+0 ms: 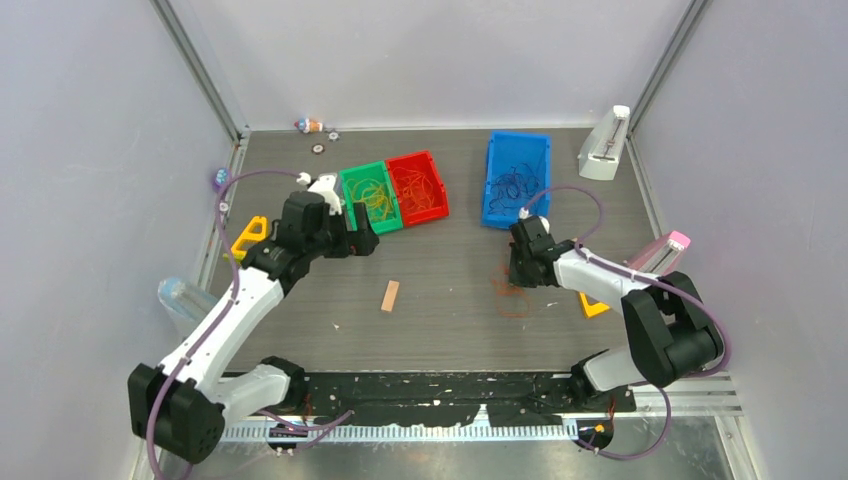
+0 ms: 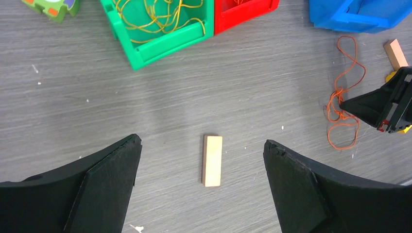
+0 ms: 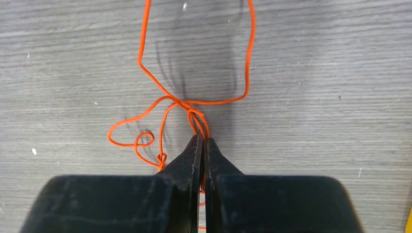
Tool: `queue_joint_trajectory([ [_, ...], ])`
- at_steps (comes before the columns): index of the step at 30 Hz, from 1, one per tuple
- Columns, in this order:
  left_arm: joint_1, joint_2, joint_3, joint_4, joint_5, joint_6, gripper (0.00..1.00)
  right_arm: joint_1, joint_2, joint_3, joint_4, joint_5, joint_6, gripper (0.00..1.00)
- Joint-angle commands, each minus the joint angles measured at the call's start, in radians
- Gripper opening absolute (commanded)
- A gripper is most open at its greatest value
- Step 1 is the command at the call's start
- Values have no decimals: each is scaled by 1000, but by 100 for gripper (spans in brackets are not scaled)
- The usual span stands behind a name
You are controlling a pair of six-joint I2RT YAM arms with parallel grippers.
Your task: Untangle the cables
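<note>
R gripper [image 3: 201,141] is being held shut on orange cable [image 3: 188,104]; slow, gentle lift is being advised | L gripper [image 2: 201,141] is being held wide apart, empty

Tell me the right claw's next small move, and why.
Probably a slight lift: the right claw is shut on the orange cable where its strands bunch, and the loops lie flat on the table; raising them should show how they cross.

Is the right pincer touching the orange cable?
Touching. The right wrist view shows the right pincer shut, with orange cable strands pinched between its tips.
</note>
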Motion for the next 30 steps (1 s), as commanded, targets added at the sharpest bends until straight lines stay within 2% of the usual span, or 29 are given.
queue_joint_trajectory([
  [1,-1,-137,-82,91,-34,-20,97,14,-10,88,-83,-41,-12,5],
  [9,-1,-335,-243,98,-23,-91,96,102,-69,316,-110,-124,-116,5],
  [14,-1,-456,-361,168,-23,-120,96,137,-30,445,-73,-124,-203,5],
  [21,-2,-550,-477,217,-33,-151,96,164,101,640,23,-188,-307,5],
  [24,-1,-568,-504,227,-38,-151,96,167,209,734,39,-212,-346,5],
  [30,-1,-613,-498,186,-55,-125,96,167,471,1064,-17,-221,-437,5],
])
